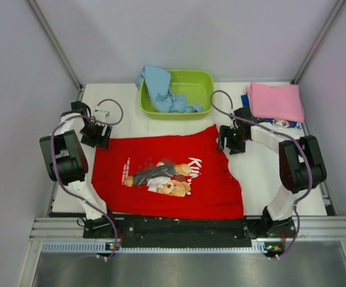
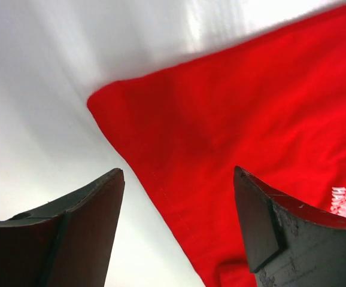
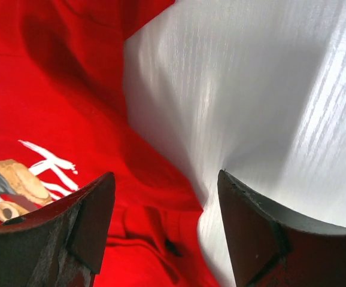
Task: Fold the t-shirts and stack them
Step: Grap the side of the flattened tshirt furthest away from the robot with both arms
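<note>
- The red t-shirt (image 1: 173, 179) lies spread flat on the table (image 1: 263, 173) between both arms.
- The left gripper (image 2: 178, 170) gapes wide over its far left corner, holding nothing.
- The right gripper (image 3: 166, 173) is wide and empty at the far right corner.

Lab (image 1: 191, 36) white enclosure (aluminium rail (image 1: 59, 230))

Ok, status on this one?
Left tool open, right tool open, both empty. Red t-shirt spread out, unfolded. Nothing lying on it.
</note>
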Action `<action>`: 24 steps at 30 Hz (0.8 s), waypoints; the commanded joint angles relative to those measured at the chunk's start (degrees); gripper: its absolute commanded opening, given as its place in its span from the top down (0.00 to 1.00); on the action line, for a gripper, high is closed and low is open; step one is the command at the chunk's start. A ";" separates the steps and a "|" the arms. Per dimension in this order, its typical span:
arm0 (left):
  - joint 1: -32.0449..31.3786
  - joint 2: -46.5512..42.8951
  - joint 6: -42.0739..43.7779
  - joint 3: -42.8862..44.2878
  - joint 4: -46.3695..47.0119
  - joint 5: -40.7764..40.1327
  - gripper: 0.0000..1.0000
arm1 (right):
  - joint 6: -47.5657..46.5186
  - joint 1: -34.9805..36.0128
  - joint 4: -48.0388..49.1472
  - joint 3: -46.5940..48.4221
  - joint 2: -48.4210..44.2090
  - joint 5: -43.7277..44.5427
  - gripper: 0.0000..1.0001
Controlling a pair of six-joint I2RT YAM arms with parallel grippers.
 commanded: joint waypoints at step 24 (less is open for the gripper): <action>1.50 2.38 -4.44 -3.75 7.35 0.97 1.00 | 7.24 -6.48 4.89 -11.11 -6.29 -0.87 1.00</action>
